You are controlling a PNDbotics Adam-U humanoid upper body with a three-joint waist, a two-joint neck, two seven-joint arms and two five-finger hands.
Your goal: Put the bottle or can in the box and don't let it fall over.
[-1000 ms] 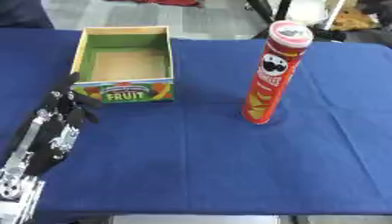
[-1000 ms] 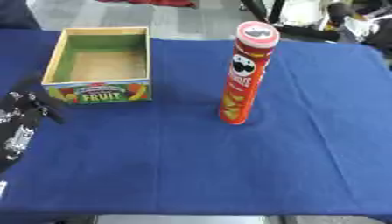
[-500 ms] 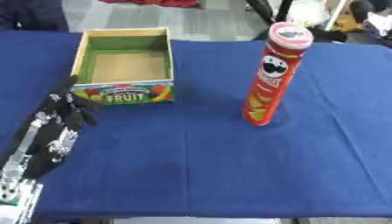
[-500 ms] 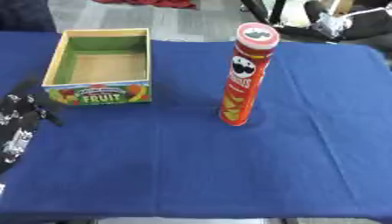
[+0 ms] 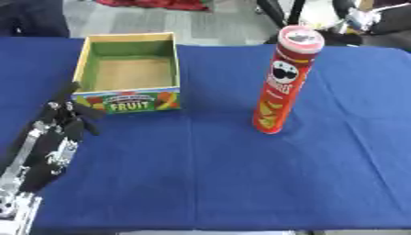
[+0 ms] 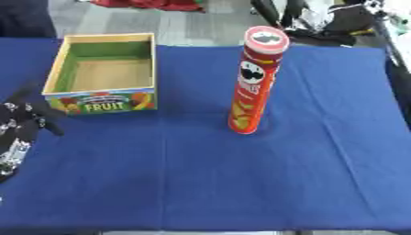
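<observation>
A tall red crisps can stands upright on the blue tablecloth, right of centre. To its left sits an open cardboard box with green inner walls, a brown floor and a "FRUIT" label on its front; nothing lies inside it. My left hand rests at the left edge, just in front of and left of the box, fingers straight and spread, holding nothing. It is well apart from the can. My right hand shows at the top right in both views.
The table's far edge runs behind the box and can; dark chair legs and clutter lie on the floor beyond it. The near edge of the cloth is at the bottom.
My left hand has not moved. The can and box have not moved.
</observation>
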